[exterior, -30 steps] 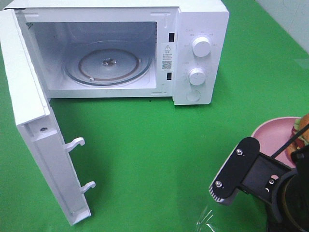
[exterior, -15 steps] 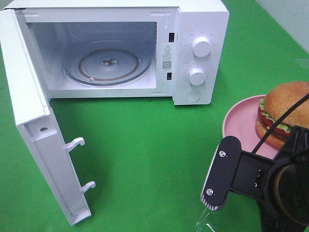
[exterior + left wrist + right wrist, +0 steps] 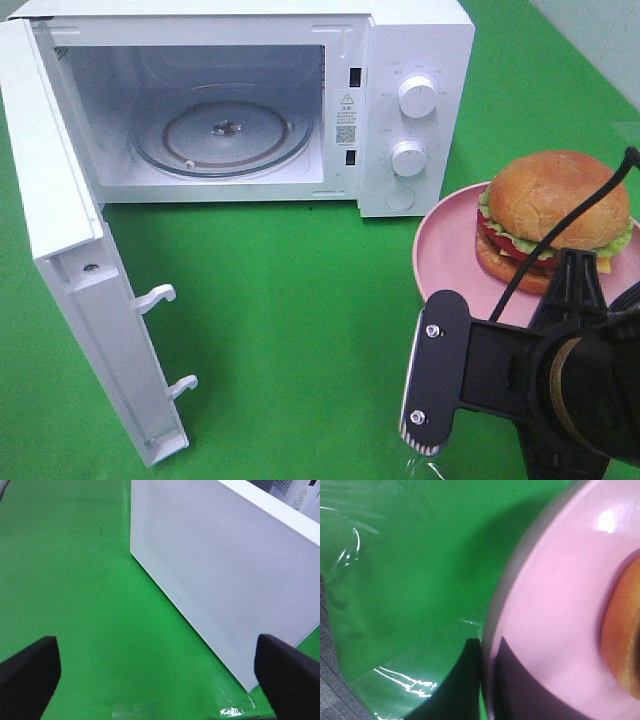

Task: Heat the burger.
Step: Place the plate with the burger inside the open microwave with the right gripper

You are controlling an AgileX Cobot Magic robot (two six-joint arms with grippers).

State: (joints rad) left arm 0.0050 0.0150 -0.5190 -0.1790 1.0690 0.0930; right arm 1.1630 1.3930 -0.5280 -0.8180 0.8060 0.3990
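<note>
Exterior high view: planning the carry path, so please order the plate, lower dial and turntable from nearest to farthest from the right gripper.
1. The plate, rim held by the right gripper, at right.
2. The lower dial, on the microwave panel, centre.
3. The turntable, inside the microwave, left.

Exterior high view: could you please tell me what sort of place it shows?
Probably a staged robot test bench, not a real kitchen: a microwave with its door open stands on a green cloth, a burger on a plate beside it, a robot arm in front.
</note>
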